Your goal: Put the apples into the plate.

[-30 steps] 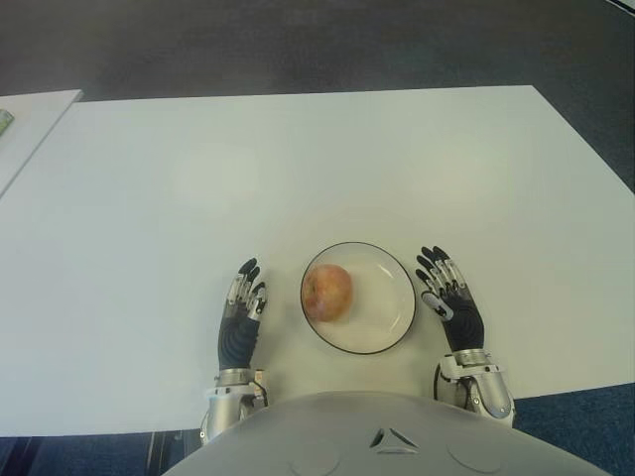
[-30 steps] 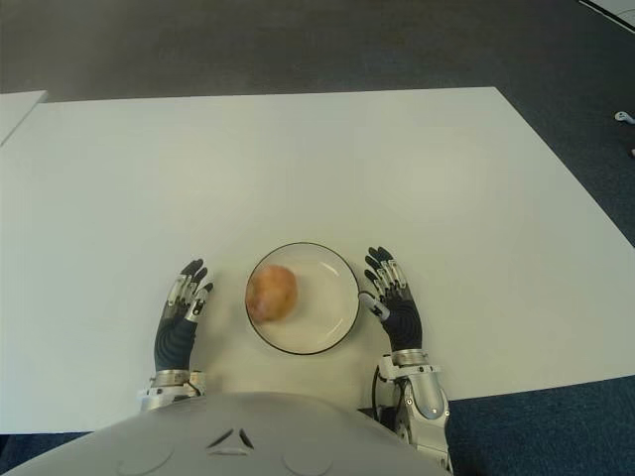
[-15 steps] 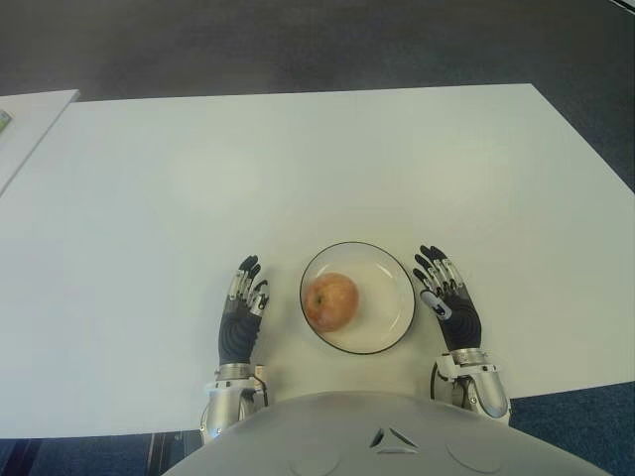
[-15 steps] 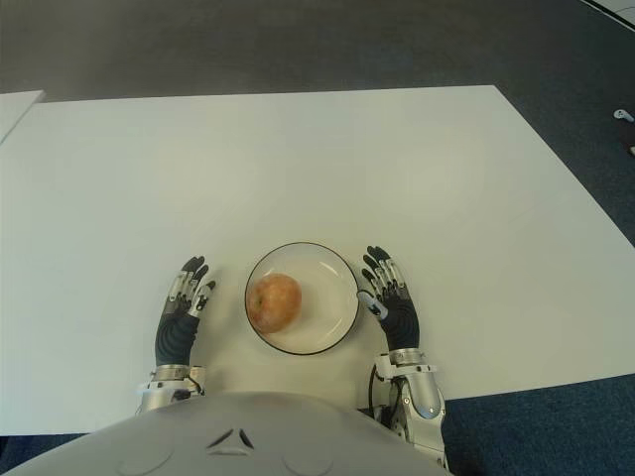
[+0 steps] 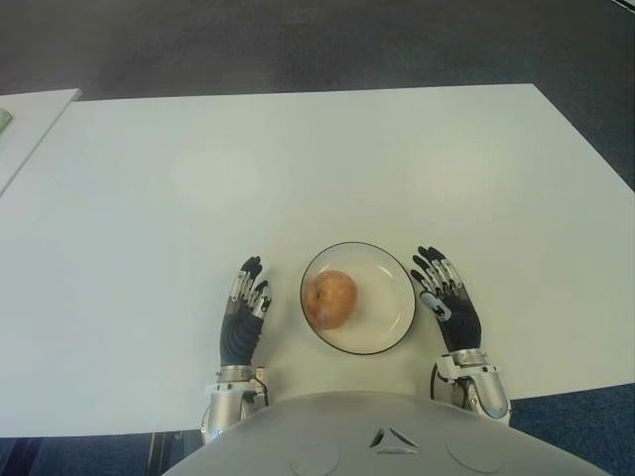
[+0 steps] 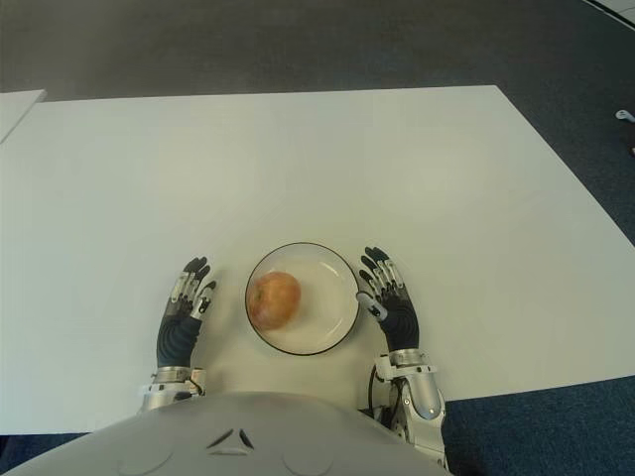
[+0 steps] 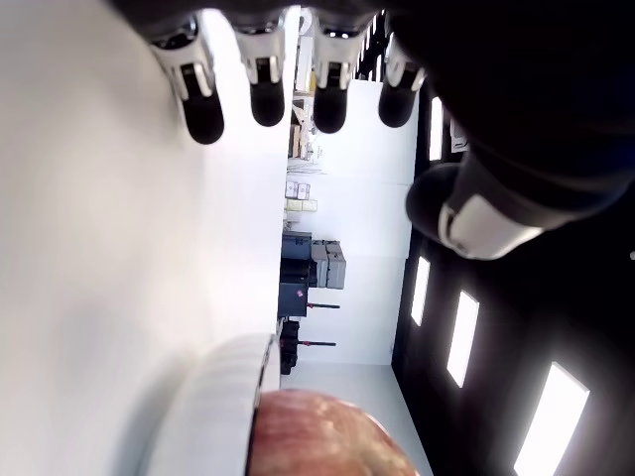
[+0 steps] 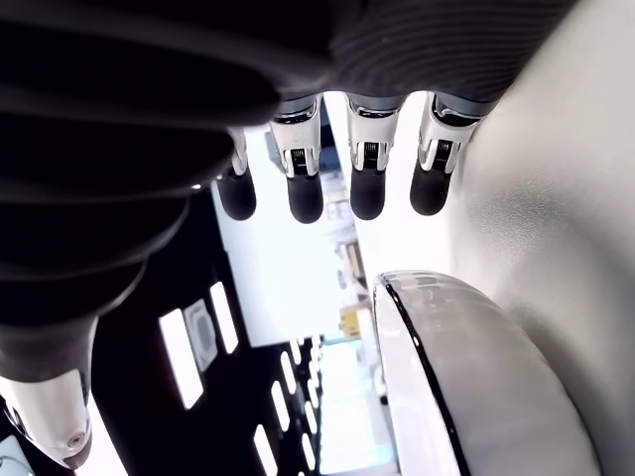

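One apple (image 5: 330, 298) sits in the plate (image 5: 391, 302) on the white bench (image 5: 298, 169), left of its centre. Left hand (image 5: 241, 319) and right hand (image 5: 448, 302) flank the plate, fingers extended, holding nothing.

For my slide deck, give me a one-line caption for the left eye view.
One apple sits in the plate on the white table, flanked by the open left hand and open right hand.

A wide white table (image 5: 298, 159) spans the view over dark grey carpet (image 5: 298, 45). A second white table's corner (image 5: 30, 109) shows just beyond its far left corner.
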